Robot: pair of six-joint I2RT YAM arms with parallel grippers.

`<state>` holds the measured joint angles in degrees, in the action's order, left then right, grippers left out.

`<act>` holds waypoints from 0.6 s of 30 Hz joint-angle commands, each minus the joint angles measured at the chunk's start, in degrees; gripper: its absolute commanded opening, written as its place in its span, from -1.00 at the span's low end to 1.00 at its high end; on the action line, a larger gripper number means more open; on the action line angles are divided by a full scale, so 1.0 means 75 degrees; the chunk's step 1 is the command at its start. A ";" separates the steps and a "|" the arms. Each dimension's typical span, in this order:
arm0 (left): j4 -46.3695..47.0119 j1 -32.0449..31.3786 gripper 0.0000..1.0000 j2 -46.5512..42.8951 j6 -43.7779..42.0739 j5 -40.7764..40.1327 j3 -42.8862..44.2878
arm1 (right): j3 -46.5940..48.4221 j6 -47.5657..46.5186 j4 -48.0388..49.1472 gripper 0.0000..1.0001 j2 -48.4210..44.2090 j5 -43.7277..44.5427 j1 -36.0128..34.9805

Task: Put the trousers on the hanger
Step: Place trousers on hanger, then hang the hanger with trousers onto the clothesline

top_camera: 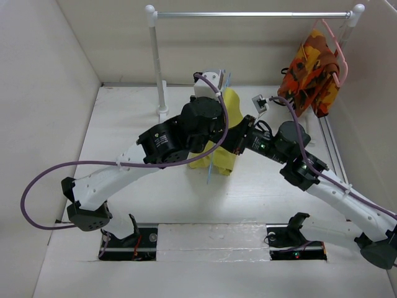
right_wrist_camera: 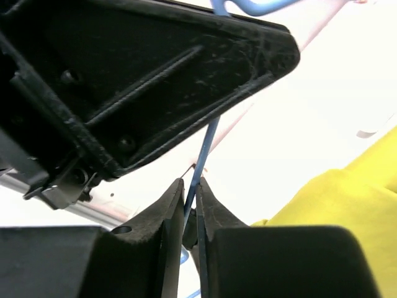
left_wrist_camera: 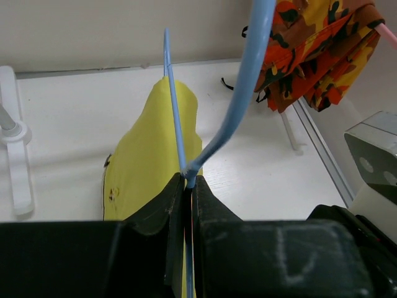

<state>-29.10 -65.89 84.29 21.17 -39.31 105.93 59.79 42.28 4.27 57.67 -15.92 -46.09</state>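
The pale-blue wire hanger [top_camera: 211, 169] is held up above the table between both arms. My left gripper [top_camera: 214, 93] is shut on the hanger's neck [left_wrist_camera: 188, 177], and the hook [left_wrist_camera: 248, 74] curves up from there. My right gripper [top_camera: 237, 146] is shut on a straight run of the hanger's wire [right_wrist_camera: 197, 174]. The mustard yellow trousers [top_camera: 231, 108] lie bunched along the hanger under the arms. They show beyond the wire in the left wrist view [left_wrist_camera: 149, 155] and at the lower right of the right wrist view [right_wrist_camera: 338, 205]. The arms hide how the cloth sits on the frame.
A clothes rail [top_camera: 248, 14] on white posts [top_camera: 158, 68] spans the back. A pink hanger [top_camera: 340, 59] with the orange patterned garment [top_camera: 310, 74] hangs at its right end, also in the left wrist view [left_wrist_camera: 316, 49]. The left arm's black body [right_wrist_camera: 124, 81] fills the top of the right wrist view. Walls close three sides.
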 commanded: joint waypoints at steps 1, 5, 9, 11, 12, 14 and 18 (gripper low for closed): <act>0.1384 -0.0063 -1.00 -0.0481 0.0154 0.0178 0.0384 | 0.0113 0.0034 0.0708 -1.00 -0.0189 0.0283 0.0063; 0.1536 -0.0063 -0.89 -0.0586 0.0201 0.0612 0.0535 | 0.0371 0.0034 0.0708 -1.00 -0.0166 0.0178 0.0460; 0.1723 -0.0063 -0.34 -0.0879 0.0248 0.0998 0.0607 | 0.0968 -0.0199 0.0380 -1.00 -0.0002 0.0014 0.0894; 0.1840 -0.0063 -0.21 -0.1101 0.0271 0.1128 0.0572 | 0.1330 -0.0340 0.0076 -1.00 0.0161 -0.0115 0.1186; 0.1830 -0.0063 -0.19 -0.1241 0.0283 0.1140 0.0548 | 0.1449 -0.0445 0.0052 -1.00 0.0255 -0.0220 0.1350; 0.1830 -0.0063 -0.17 -0.1359 0.0295 0.1163 0.0490 | 0.1566 -0.0446 0.0121 -1.00 0.0407 -0.0430 0.1537; 0.1900 -0.0063 -0.16 -0.1792 0.0341 0.1116 0.0186 | 0.1940 -0.0598 0.0075 -1.00 0.0688 -0.0677 0.1935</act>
<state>-18.48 -66.28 73.95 23.09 -31.51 107.04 67.18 42.39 -5.15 63.51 -18.61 -33.71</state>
